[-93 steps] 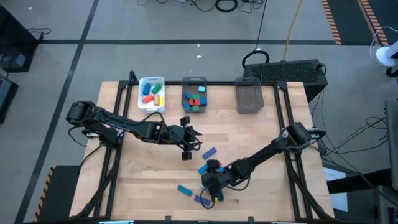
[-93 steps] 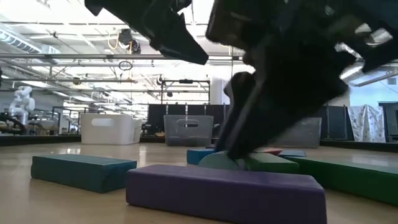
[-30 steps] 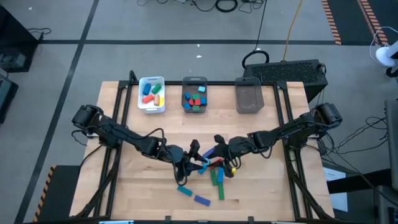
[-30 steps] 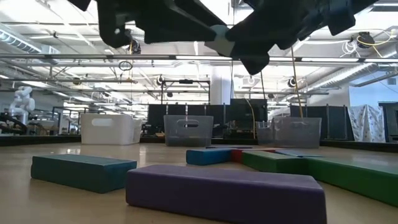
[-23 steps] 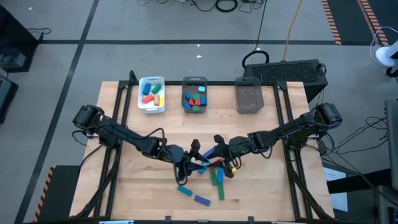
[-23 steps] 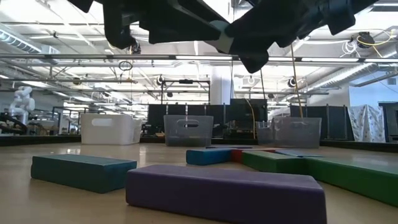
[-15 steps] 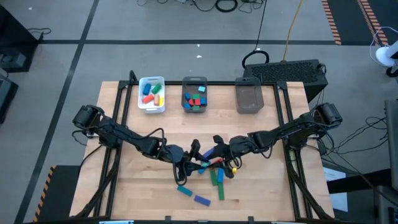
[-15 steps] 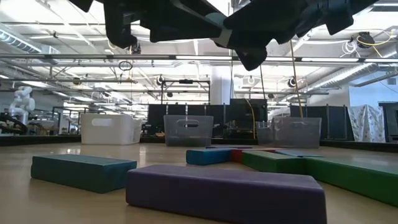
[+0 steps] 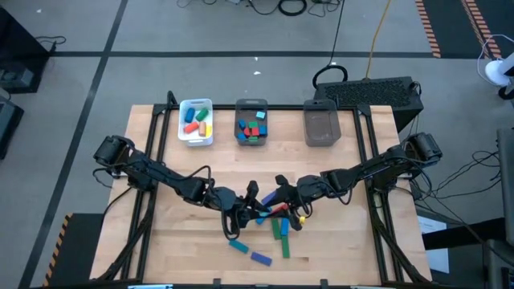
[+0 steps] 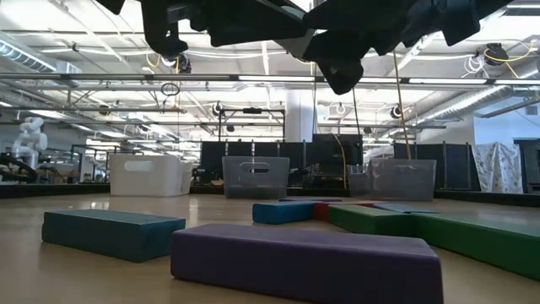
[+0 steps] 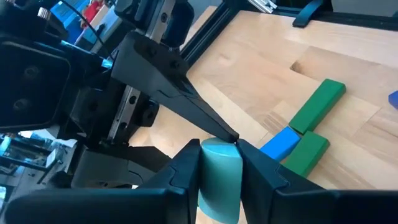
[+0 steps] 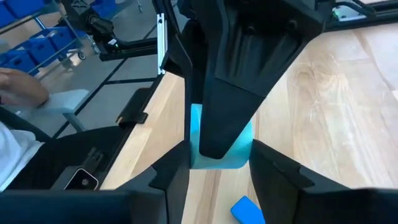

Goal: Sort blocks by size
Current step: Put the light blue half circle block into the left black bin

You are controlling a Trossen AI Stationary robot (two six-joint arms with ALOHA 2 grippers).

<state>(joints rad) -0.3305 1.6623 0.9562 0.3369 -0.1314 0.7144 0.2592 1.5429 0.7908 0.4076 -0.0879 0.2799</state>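
A short teal block (image 11: 217, 177) is held in the air between my two grippers, above the middle of the table (image 9: 185, 249). It also shows in the right wrist view (image 12: 244, 149). My left gripper (image 9: 254, 210) comes from the left and my right gripper (image 9: 270, 205) from the right; their fingers interlock on the block. Below them lie loose blocks: blue (image 10: 283, 211), red (image 9: 281, 210), two green bars (image 9: 277, 229), a teal bar (image 10: 110, 232) and a purple bar (image 10: 304, 262). My left gripper pinches the teal block's two side faces (image 11: 205, 180) between its fingers, level, from the table's left. The block is clear of the table. My right gripper has the same block's other two faces (image 12: 194, 134) between its fingers (image 12: 273, 171), level, from the table's right; one left finger (image 12: 236, 93) lies across the face toward the camera.
At the far edge stand a white tray (image 9: 196, 106) with several blocks, a grey bin (image 9: 251, 104) with several blocks, and another grey bin (image 9: 321, 124). A person's hand (image 12: 18, 87) shows beyond the table in the right wrist view.
My right gripper has risen from the table to meet my left gripper, which stayed at about the same height. In the low view the teal block, which showed between them a second ago, is now covered by their fingers. The blocks on the table have not moved.
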